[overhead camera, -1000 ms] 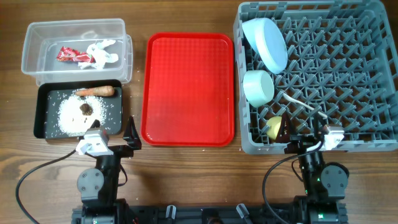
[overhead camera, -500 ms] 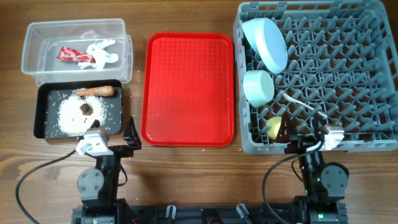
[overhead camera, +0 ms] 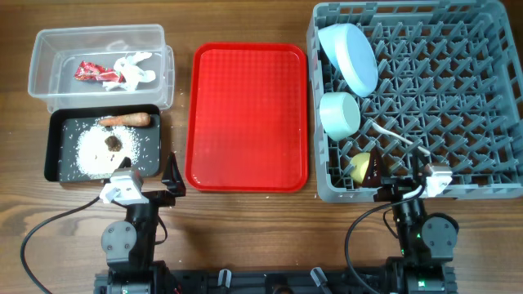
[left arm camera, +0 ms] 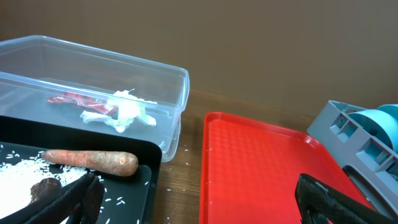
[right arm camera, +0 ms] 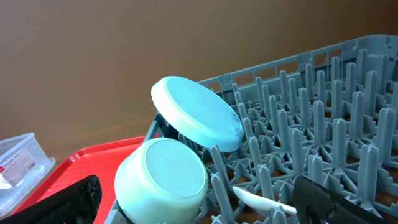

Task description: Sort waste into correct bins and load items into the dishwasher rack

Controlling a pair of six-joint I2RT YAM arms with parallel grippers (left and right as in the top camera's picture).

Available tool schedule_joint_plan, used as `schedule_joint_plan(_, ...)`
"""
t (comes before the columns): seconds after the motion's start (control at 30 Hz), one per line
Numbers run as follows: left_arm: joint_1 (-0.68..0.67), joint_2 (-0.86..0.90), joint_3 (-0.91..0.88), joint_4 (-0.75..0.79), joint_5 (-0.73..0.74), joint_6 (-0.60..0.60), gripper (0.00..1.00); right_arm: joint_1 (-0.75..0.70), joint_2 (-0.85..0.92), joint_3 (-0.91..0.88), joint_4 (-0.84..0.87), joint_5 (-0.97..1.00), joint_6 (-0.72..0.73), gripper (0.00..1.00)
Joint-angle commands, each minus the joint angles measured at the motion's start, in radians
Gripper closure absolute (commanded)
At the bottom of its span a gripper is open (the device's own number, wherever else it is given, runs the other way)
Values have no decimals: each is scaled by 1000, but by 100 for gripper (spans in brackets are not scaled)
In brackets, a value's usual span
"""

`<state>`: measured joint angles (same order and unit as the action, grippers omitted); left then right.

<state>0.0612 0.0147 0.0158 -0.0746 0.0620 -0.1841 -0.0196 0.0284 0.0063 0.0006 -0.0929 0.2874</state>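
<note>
The clear tub [overhead camera: 49, 45] holds a red wrapper [overhead camera: 95, 73] and white tissue [overhead camera: 133, 68]. The black tray [overhead camera: 55, 147] holds a carrot [overhead camera: 127, 120], rice [overhead camera: 91, 153] and a brown lump [overhead camera: 113, 142]. The grey rack [overhead camera: 441, 98] holds a tilted blue plate [overhead camera: 349, 57], a bowl [overhead camera: 339, 114], a yellow cup [overhead camera: 359, 168] and a white spoon [overhead camera: 391, 132]. My left gripper [overhead camera: 149, 173] is open and empty, near the black tray's front right corner. My right gripper [overhead camera: 399, 174] is open and empty at the rack's front edge. The bowl [right arm camera: 161, 180] lies just ahead of it.
A flat red tray [overhead camera: 248, 114] lies bare between the bins and the rack. A few rice grains lie on the wood between the black tray [left arm camera: 148, 180] and the red tray [left arm camera: 261, 168].
</note>
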Motion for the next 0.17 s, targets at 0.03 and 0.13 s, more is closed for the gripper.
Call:
schedule_joint_plan(0.03,7,-12,-10,2,1,20,0,0,-8,-1,5,-5,8,0)
schedule_joint_plan(0.13,7,-12,-10,2,1,20,0,0,-8,-1,5,-5,8,0)
